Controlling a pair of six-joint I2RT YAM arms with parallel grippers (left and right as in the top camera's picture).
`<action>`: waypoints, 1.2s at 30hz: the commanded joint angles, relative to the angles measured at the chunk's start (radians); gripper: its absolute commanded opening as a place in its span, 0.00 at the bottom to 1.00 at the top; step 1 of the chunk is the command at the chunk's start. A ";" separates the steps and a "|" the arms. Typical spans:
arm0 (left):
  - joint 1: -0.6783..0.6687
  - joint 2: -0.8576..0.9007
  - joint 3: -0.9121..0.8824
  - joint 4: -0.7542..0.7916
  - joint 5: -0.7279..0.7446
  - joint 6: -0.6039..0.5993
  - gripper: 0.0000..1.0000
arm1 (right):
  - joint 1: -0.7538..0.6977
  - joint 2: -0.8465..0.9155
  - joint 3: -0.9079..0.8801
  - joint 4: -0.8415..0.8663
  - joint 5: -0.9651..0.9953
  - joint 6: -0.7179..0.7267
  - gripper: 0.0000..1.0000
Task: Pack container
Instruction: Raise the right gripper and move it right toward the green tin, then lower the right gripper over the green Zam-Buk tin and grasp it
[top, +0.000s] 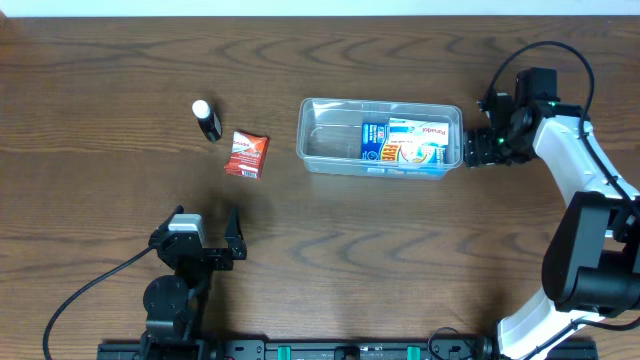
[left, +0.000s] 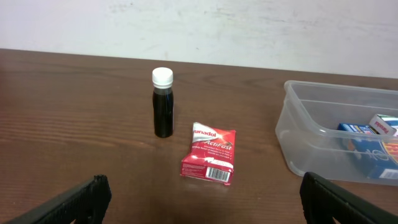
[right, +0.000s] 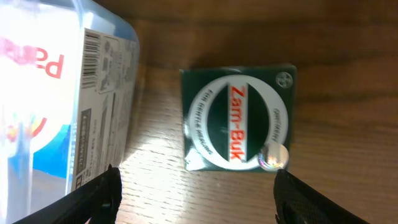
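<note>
The clear plastic container sits at the table's middle right and holds a blue and white Panadol box. It also shows in the left wrist view and the right wrist view. My right gripper is open at the container's right end, over a green Zam-Buk box that lies on the table ahead of the open fingers. A red Panadol packet and a small dark bottle with a white cap stand left of the container. My left gripper is open and empty, short of the packet.
The bottle stands upright just left of and behind the red packet. The Panadol box lies against the container's right side. The robot bases stand along the table's front edge.
</note>
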 joint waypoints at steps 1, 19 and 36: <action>-0.002 -0.006 -0.027 -0.010 0.007 0.013 0.98 | 0.022 -0.005 0.004 0.012 -0.029 -0.022 0.77; -0.002 -0.006 -0.027 -0.010 0.007 0.013 0.98 | 0.011 -0.005 -0.044 0.132 0.157 -0.081 0.80; -0.002 -0.006 -0.027 -0.010 0.007 0.013 0.98 | 0.011 -0.003 -0.128 0.273 0.149 -0.049 0.92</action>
